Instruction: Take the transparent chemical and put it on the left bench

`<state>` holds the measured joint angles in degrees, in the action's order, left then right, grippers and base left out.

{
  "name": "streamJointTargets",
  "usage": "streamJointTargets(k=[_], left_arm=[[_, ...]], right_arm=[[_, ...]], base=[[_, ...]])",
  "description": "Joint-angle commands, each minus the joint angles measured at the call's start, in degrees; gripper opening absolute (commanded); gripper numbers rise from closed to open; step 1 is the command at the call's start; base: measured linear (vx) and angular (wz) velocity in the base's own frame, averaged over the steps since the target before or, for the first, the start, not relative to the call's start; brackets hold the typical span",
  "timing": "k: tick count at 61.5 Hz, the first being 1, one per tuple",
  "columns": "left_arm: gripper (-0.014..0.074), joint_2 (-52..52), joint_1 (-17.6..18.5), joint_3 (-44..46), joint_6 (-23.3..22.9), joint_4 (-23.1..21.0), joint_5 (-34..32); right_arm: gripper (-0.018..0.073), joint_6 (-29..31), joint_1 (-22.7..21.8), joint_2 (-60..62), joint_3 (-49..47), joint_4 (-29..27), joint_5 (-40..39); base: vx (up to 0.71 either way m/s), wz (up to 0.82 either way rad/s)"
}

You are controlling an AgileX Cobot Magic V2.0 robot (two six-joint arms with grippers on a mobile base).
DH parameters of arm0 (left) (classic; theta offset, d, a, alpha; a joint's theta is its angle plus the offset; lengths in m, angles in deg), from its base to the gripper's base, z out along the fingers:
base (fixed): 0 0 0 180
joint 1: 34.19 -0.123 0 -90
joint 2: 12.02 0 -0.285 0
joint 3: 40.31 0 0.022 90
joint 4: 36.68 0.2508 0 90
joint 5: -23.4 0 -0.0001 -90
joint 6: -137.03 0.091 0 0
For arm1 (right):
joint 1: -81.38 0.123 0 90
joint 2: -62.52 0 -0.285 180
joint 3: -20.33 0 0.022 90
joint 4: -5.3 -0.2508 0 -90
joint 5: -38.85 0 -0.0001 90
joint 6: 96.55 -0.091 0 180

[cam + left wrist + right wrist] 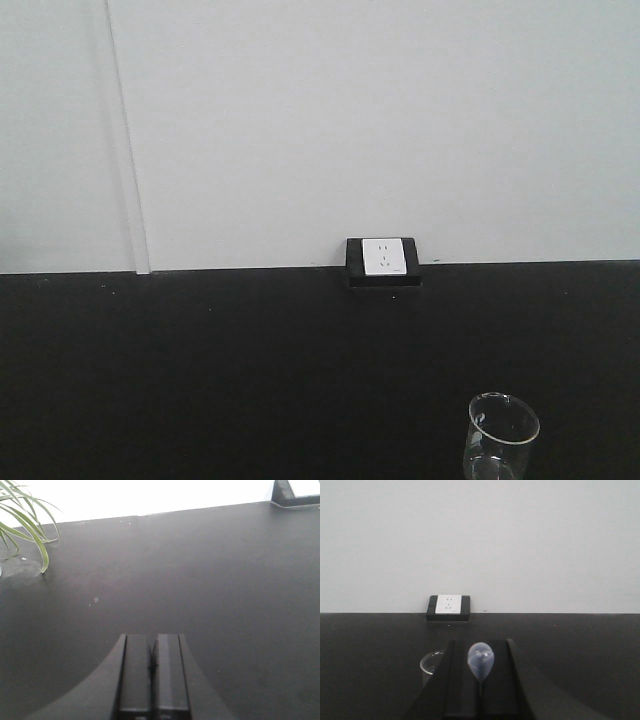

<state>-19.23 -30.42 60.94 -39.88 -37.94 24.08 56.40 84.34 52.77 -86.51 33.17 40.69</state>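
The transparent chemical (500, 440), a clear beaker, is cut off by the front view's lower edge, so only its flared rim and upper wall show. It stands on the black tabletop (200, 370), out in front of the socket (386, 257). A pale bluish blob (481, 661) at the right end effector (480, 685) is hard to make out. That end effector is closed, with the beaker just beside it, partly hidden behind one finger. Green leaves (30, 525) lie far from the socket; the left end effector (152, 672) is closed and empty
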Motion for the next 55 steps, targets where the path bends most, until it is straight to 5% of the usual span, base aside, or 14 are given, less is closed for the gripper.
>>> streamJointTargets(k=[1, 55], left_arm=[[-0.0003, 1.1, 0.1, -0.9, -0.4, 0.0, -4.5], [-0.0003, 1.1, 0.1, -0.9, -0.4, 0.0, -4.5]], right_arm=[[0.0, -0.2, -0.1, 2.4, -1.8, 0.1, -0.8], [0.0, -0.2, -0.1, 2.8, -1.8, 0.1, -1.2]], base=[[0.0, 0.0], [-0.01, 0.0]])
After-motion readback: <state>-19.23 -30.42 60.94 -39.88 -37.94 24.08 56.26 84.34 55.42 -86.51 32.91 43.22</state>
